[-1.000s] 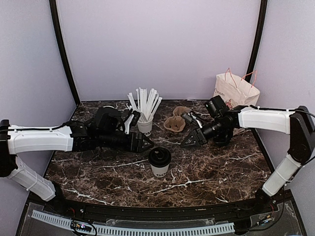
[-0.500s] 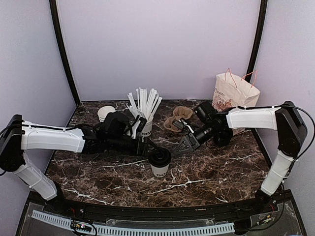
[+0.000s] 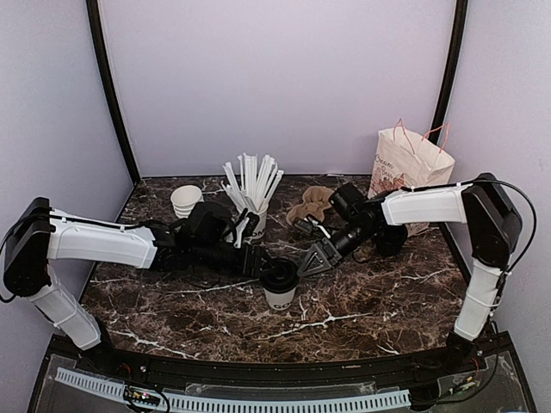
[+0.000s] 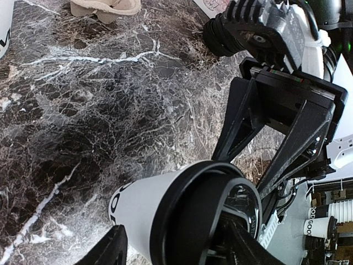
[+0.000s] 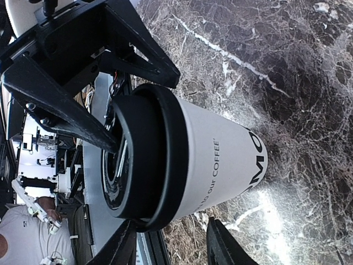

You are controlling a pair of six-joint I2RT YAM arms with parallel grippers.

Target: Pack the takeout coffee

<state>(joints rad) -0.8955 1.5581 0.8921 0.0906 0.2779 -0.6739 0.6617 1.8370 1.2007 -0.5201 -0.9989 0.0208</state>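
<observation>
The takeout coffee sits between the left pincer's spread fingers, right pincer gaping beyond.

**3 views, 1 shared cup**

The top camera looks down from above the near edge over the whole surface. Both wrist cameras sit close and low, facing each other across the takeout coffee, which all 3 views share.

Takeout coffee stands on the table, between the two grippers. Left gripper is just left of the lid and right gripper just right of it, tips facing each other across it. Touching the lid or not: can't tell. Behind the left gripper is the straw cup, with the stacked cups further left. Behind the right gripper is the cup carrier. The paper bag stands further back and right, behind the right arm.
</observation>
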